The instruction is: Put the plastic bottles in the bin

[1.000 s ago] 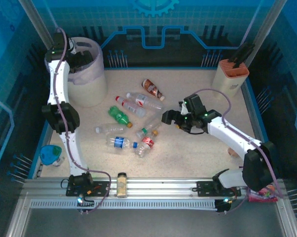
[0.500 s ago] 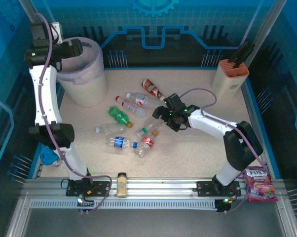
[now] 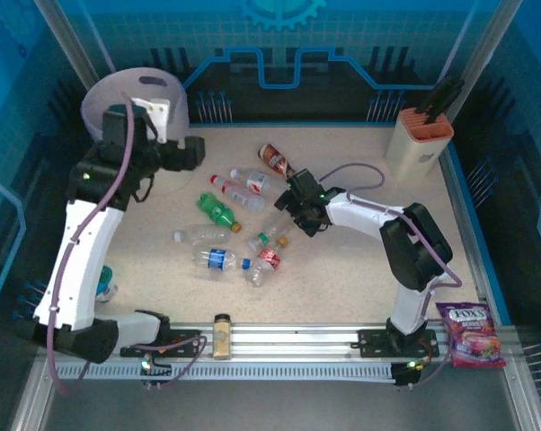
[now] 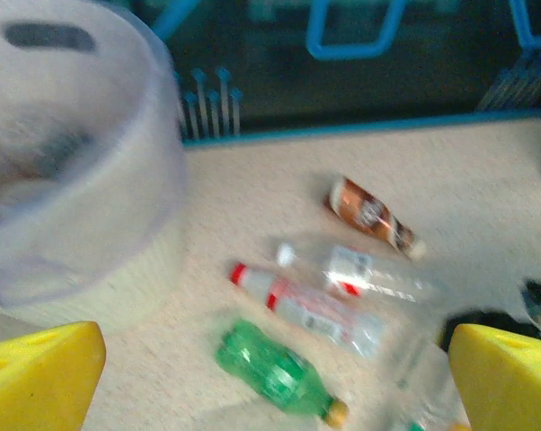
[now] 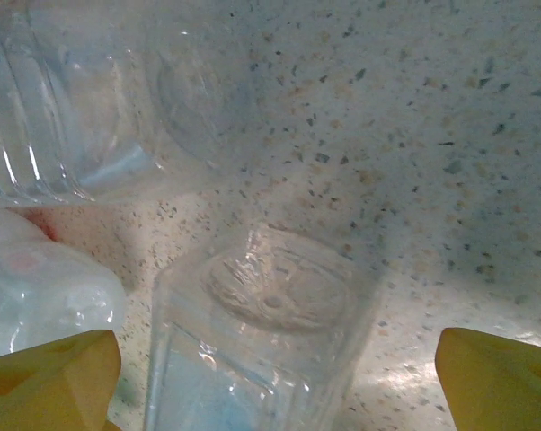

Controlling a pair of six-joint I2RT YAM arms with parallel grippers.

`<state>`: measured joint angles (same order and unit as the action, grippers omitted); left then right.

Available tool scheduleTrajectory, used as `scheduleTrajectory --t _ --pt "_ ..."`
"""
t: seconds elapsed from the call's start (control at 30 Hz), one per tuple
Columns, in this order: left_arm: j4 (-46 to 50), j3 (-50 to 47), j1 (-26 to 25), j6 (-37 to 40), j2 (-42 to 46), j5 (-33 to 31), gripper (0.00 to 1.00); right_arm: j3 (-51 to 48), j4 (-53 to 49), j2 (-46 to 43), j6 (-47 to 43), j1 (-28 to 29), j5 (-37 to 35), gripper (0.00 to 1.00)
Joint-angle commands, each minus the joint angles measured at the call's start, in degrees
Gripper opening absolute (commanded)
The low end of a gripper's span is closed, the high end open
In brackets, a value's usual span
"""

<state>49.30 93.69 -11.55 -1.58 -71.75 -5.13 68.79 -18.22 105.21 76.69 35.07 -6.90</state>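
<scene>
Several plastic bottles lie in the middle of the table: a red-brown one [image 3: 278,162], a green one [image 3: 218,212], a blue-labelled one [image 3: 218,259] and clear ones. The bin [image 3: 131,90] stands at the back left. My left gripper [image 3: 191,151] hangs open in the air just right of the bin. Its wrist view looks down on the bin [image 4: 73,180], the green bottle [image 4: 275,373] and a red-banded bottle [image 4: 306,310], with nothing between its fingers [image 4: 37,377]. My right gripper [image 3: 293,211] is low at the pile's right edge. It is open astride a clear bottle [image 5: 270,341], with gaps on both sides.
A beige box with an orange top [image 3: 421,135] stands at the back right. A snack bag [image 3: 468,334] lies at the front right and a small amber jar [image 3: 222,334] on the front rail. Another clear bottle [image 5: 91,90] lies close beyond the right gripper.
The left arm has swung away from the bin, up and to the right toward the bottles. The right gripper has moved down and slightly left to the clear bottle at the pile's edge.
</scene>
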Motion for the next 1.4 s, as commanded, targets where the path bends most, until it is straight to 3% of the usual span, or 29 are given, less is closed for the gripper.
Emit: scheduleTrajectory --t 0.0,0.13,0.27,0.4,0.83,0.93,1.07,1.23,1.37 --pt "-1.7 -6.8 -4.3 -5.3 1.8 0.5 0.99 1.7 0.7 2.0 2.5 1.1 -2.2 0.92" --pt "-6.9 -16.7 -6.9 -10.8 3.8 5.9 0.99 2.6 1.6 3.9 3.7 1.3 -1.6 0.92" --pt "-11.1 -23.9 -8.1 -14.7 4.0 6.2 0.99 4.4 0.9 6.4 4.8 1.3 -0.8 0.91" --pt "-14.9 -28.1 -8.6 -16.9 3.9 7.3 0.99 4.6 0.6 6.7 5.0 1.1 -1.3 0.84" --pt "-14.3 -22.7 -8.8 -14.7 -2.8 10.4 0.99 4.3 1.8 3.7 2.7 -1.4 1.0 0.53" --pt "-14.2 -21.1 -8.9 -13.8 -3.3 11.1 0.99 3.5 2.6 1.7 1.2 -2.2 2.3 0.51" --pt "-12.9 -17.7 -9.9 -12.2 -5.6 14.0 0.99 2.0 2.7 -2.1 -2.3 -4.5 5.2 0.5" --pt "-18.7 -17.4 -11.9 -14.6 -9.1 27.9 0.99 4.2 2.6 -5.7 -19.1 -9.0 15.6 0.43" --pt "-25.4 -17.9 -12.2 -17.8 -10.4 30.7 0.99 8.1 0.2 -8.6 -28.1 -10.4 20.7 0.4"
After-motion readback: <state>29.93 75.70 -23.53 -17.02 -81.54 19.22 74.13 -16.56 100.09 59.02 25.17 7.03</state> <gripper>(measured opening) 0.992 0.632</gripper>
